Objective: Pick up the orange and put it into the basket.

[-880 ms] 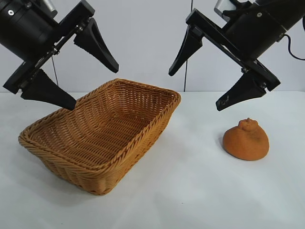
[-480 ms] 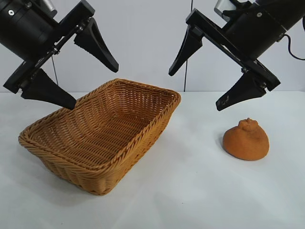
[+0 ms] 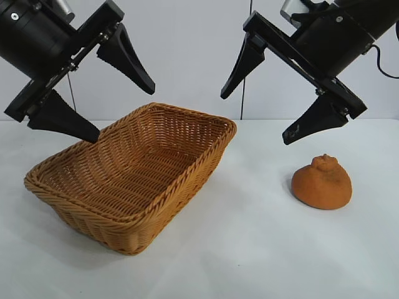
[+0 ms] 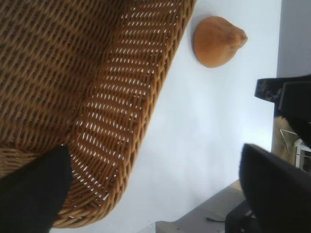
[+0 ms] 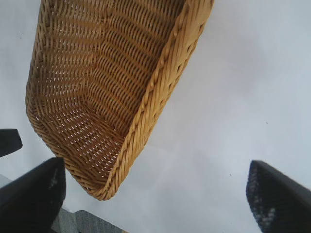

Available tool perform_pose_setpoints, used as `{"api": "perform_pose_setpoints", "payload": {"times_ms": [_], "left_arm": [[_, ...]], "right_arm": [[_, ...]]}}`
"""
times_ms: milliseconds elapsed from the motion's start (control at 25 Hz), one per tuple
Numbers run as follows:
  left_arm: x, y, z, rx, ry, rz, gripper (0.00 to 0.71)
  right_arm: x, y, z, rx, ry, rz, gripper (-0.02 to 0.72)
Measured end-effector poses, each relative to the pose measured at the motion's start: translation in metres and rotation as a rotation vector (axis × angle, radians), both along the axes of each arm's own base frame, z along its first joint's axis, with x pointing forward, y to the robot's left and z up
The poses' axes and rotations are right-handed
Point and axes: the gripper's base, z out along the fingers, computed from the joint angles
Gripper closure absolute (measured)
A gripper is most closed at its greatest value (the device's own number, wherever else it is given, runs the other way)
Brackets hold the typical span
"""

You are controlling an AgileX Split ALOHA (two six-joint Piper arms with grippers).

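The orange (image 3: 322, 182), dull burnt-orange with a knobby top, sits on the white table at the right; it also shows in the left wrist view (image 4: 217, 41). The tan wicker basket (image 3: 112, 218) stands empty at the left centre, and shows in the left wrist view (image 4: 146, 92) and the right wrist view (image 5: 160, 92). My right gripper (image 3: 255, 115) hangs open and empty above the table, up and to the left of the orange. My left gripper (image 3: 124, 111) hangs open and empty above the basket's far left rim.
The white table (image 3: 249, 249) runs to a pale wall behind. Bare tabletop lies between the basket and the orange and in front of both.
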Motion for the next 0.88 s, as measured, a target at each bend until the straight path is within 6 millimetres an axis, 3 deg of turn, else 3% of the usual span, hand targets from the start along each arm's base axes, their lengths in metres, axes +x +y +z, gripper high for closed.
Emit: {"api": "perform_pose_setpoints", "payload": {"times_ms": [480, 680, 880], "left_arm": [[0.0, 0.0, 0.001, 0.0, -0.004, 0.0, 0.047], [-0.01, 0.006, 0.022, 0.035, -0.03, 0.023, 0.047], [-0.03, 0.02, 0.04, 0.125, 0.068, 0.121, 0.047]], "right_arm": [[0.0, 0.0, 0.0, 0.0, 0.001, 0.001, 0.01], [0.0, 0.0, 0.0, 0.0, 0.003, 0.002, 0.01], [0.0, 0.0, 0.0, 0.0, 0.004, 0.003, 0.01]]}}
